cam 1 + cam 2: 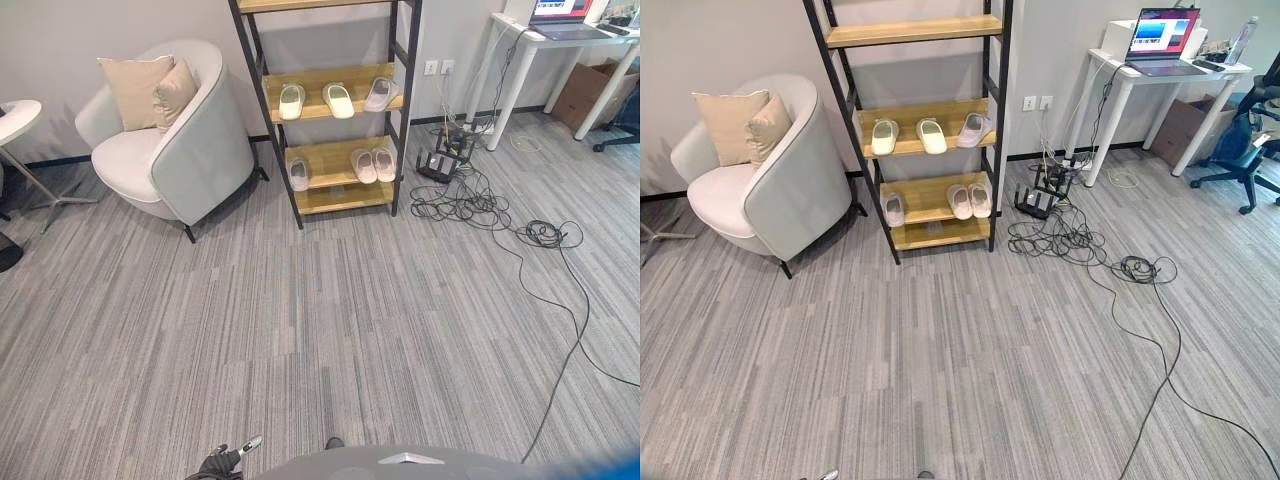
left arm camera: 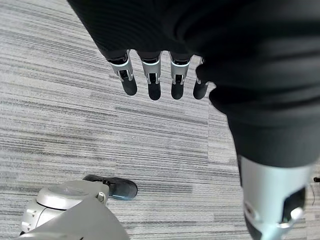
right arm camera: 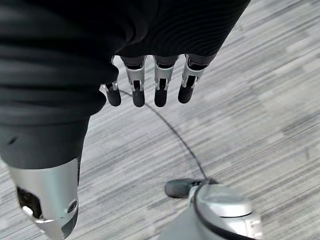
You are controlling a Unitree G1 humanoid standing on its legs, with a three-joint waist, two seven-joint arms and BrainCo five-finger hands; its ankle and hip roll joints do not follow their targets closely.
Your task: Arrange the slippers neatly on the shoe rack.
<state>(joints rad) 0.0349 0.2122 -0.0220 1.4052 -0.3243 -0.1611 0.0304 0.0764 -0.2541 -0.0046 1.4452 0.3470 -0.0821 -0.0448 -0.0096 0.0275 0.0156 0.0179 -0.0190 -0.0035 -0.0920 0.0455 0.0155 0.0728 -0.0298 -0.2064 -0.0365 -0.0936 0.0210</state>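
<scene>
Wooden shelves of the rack (image 1: 330, 110) at twelve o'clock carry six pale slippers (image 1: 338, 100), three on the middle shelf and three on the lower one. Left hand (image 2: 155, 75) and right hand (image 3: 147, 82) hang over grey floor (image 1: 300, 330), fingers straight and empty. An armchair (image 1: 170, 140) stands at ten o'clock.

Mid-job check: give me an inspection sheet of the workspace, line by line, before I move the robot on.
Surface: grey striped carpet, bare between robot and rack.
Job's things: shoe rack holds six pale slippers, three on the middle shelf, three on the lower shelf; top shelf bare.
Clutter: nothing seen on the floor before the rack.
Hands: left hand and right hand both open, fingers straight, holding nothing, above the carpet.
Cables: black cable tangle right of the rack, one strand trailing toward the robot.
Surroundings: armchair with cushions left of rack; white desk with laptop at right.
</scene>
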